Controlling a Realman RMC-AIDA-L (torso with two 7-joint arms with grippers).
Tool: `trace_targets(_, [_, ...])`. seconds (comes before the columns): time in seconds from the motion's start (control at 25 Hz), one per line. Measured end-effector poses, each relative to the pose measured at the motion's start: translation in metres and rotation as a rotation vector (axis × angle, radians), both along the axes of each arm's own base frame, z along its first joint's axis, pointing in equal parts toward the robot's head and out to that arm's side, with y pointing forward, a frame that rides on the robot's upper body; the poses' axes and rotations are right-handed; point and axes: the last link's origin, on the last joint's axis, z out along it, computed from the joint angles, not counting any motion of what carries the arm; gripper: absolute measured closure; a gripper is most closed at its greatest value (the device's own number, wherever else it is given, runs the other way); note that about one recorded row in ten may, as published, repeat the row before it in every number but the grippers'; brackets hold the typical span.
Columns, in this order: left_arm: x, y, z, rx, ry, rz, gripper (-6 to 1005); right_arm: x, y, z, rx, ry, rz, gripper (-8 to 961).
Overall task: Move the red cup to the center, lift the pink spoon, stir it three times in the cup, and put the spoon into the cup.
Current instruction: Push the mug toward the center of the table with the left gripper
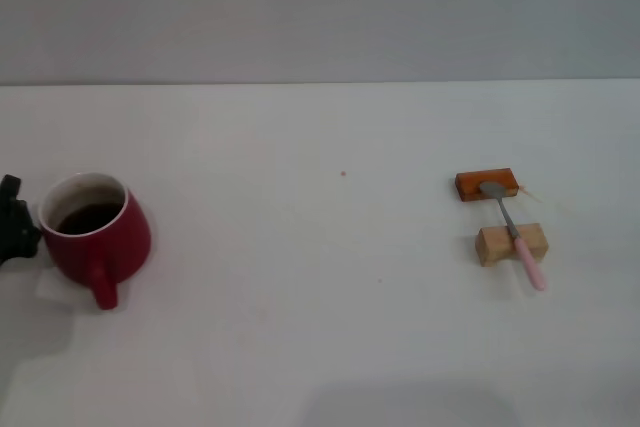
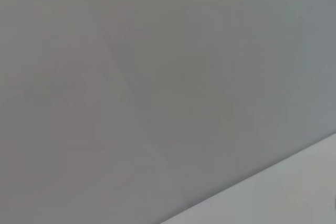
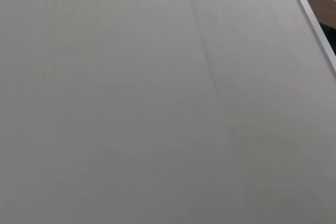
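White counter is carrying my cup point(image 1: 97, 235); left gripper point(image 1: 14, 222) is touching it, grip unclear. Spoon point(image 1: 515, 235) is bridging two blocks point(image 1: 511, 243), well apart, graspable.

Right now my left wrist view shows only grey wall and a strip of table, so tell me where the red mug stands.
Observer: The squat dark-red ceramic mug stands at the left side of the white table, close beside the left gripper.
Operator: Give me its handle direction.
Observer: Its loop handle points toward the robot.
Operator: Now locate the spoon.
Observer: The slim pink-handled metal spoon lies far right, bridging an orange block and a tan wooden block.
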Motion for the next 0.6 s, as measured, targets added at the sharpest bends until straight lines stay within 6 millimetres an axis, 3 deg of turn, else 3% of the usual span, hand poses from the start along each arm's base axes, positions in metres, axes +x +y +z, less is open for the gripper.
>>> trace_targets(0.6, [0.027, 0.008, -0.024, -0.112, 0.008, -0.117, 990, -0.002, 0.005, 0.003, 0.0, -0.011, 0.004, 287])
